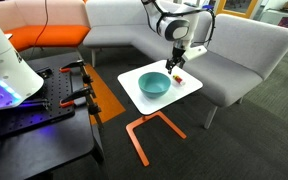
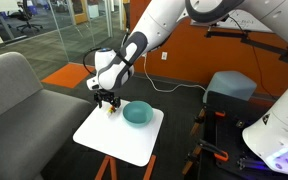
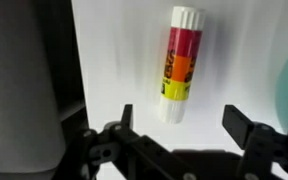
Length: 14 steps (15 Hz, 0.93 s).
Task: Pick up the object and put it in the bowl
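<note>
Jaws spread wide (holding nothing) hang straight down over the object [image 3: 178,62] beside the bowl [image 1: 154,92].

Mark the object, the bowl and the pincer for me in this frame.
object [image 3: 179,62], wrist view, middle of its striped label.
bowl [image 1: 154,92], an exterior view, front outer wall.
pincer [image 3: 181,126], wrist view, midway between the open fingertips.

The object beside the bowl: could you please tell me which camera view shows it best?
The wrist view: the object lies large on the white tabletop, its cap and red-orange-yellow label clear. In both exterior views it is only a reddish speck beside the bowl.
</note>
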Motion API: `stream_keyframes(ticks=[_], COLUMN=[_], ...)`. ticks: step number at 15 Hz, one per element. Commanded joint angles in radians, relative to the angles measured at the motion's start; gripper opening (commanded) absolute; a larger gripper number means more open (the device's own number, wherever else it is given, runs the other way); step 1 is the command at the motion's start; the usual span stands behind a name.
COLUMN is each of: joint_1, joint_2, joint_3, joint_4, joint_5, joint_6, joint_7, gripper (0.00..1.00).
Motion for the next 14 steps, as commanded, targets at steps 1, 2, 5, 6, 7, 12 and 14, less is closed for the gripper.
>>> stream_keyframes(ticks=[1,2,5,6,7,12,14], joint_1=[0.008,0.007,0.015,0.015,0.015,0.038,0.047], joint_2=[0.065,0.079,0.107,0.109,0.112,0.039,-0.020], joint_3=[-0.009,-0.008,-0.019,-0.021,-0.023,-0.053,-0.057], joint_4=[0.101,0.117,0.152,0.154,0.161,0.101,0.056], joint_5=[-0.013,-0.011,-0.018,-0.020,-0.019,-0.017,-0.016], joint_6=[-0.057,-0.059,-0.057,-0.053,-0.052,-0.053,-0.079], joint_7=[0.001,0.001,0.005,0.006,0.008,0.080,0.123], gripper=[0.68,0.68,0.45,0.38,0.31,0.08,0.08])
